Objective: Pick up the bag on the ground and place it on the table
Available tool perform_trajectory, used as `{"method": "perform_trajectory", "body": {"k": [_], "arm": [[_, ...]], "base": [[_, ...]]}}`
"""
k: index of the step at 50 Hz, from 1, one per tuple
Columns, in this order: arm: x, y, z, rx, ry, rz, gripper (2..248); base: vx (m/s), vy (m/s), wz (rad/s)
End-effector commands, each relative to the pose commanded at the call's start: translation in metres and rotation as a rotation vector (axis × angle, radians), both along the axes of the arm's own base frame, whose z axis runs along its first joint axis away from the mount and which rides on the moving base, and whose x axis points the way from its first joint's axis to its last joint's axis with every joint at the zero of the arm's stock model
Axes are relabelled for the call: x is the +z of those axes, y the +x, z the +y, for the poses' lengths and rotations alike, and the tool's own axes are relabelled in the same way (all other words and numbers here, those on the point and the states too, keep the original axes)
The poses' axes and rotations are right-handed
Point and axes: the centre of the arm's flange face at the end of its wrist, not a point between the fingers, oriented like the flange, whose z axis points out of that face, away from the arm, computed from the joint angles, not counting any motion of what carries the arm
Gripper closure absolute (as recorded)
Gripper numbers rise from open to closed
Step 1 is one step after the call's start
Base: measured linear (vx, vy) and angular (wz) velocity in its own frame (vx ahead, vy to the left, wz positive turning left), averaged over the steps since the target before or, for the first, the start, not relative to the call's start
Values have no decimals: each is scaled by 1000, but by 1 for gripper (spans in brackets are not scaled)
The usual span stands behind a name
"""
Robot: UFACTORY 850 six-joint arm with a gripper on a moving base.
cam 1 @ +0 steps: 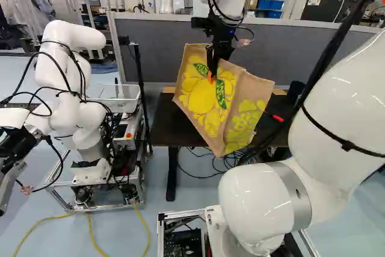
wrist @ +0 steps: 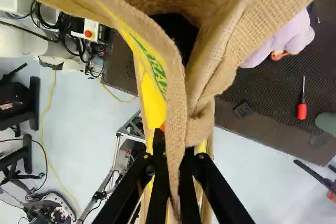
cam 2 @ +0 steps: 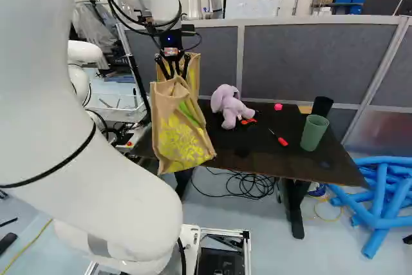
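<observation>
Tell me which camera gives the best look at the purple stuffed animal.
The right base view: it shows the purple stuffed animal from head to feet on the table. The wrist view shows only part of it, past the edge of the bag; the left base view doesn't show it.

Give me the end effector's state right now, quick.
End effector: closed on the bag, its fabric pinched between both fingers, the bag hanging from it.
</observation>
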Motion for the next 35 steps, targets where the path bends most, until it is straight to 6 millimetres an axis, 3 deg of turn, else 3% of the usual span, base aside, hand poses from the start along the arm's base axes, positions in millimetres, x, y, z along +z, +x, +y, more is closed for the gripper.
{"method": "perform_trajectory", "body": {"k": [25, 35], "arm": [[1, 35, 21, 41, 0, -33, 229], [-9, 53, 30, 59, 0, -15, 229]], "base": [[0, 0, 0], [0, 0, 0]]}}
